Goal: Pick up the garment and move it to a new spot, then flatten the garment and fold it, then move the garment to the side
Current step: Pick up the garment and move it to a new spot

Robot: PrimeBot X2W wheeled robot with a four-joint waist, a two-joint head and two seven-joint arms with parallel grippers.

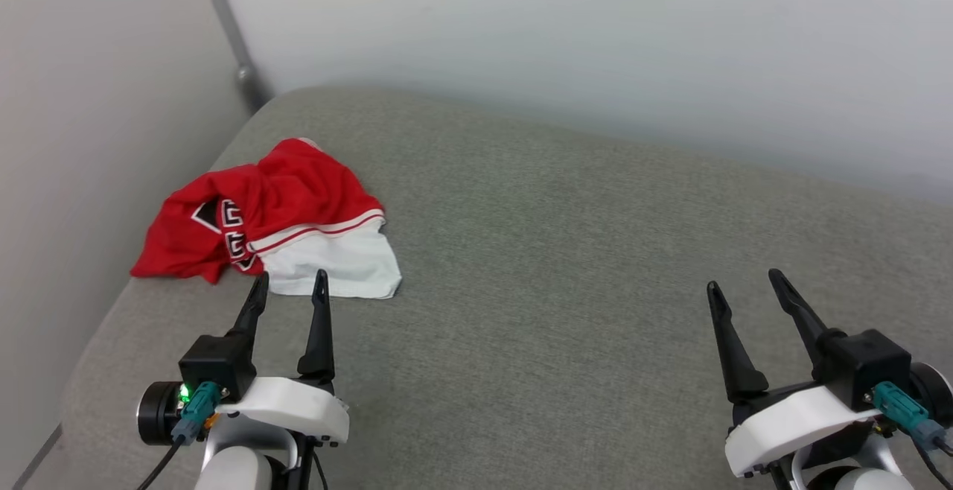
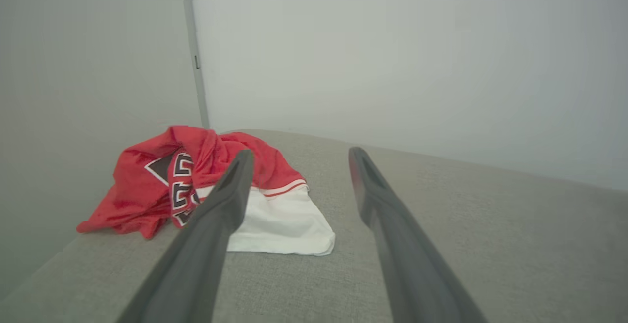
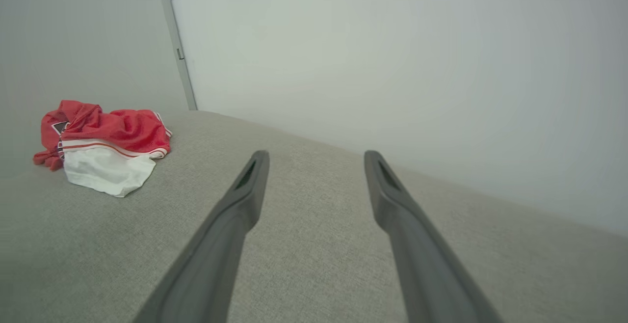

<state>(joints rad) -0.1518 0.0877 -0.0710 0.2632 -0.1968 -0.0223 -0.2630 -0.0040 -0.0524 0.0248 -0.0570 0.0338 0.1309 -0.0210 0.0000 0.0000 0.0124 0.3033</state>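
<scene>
Item: garment [image 1: 272, 214], red jersey with white sleeve (lettering partly hidden in folds), crumpled at the left of the grey cushion [image 1: 566, 266]. Tools: left gripper [image 1: 290, 279], fingers apart, just short of the sleeve; right gripper [image 1: 744, 278], fingers apart, well away.

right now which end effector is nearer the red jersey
Left. The left end effector is open just short of the jersey; the right end effector is open, far off to its right.

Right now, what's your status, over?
Left pincer open, empty, close to garment. Right pincer open, empty, well off. Garment crumpled on grey cushion, far left. Nothing in the way.
</scene>
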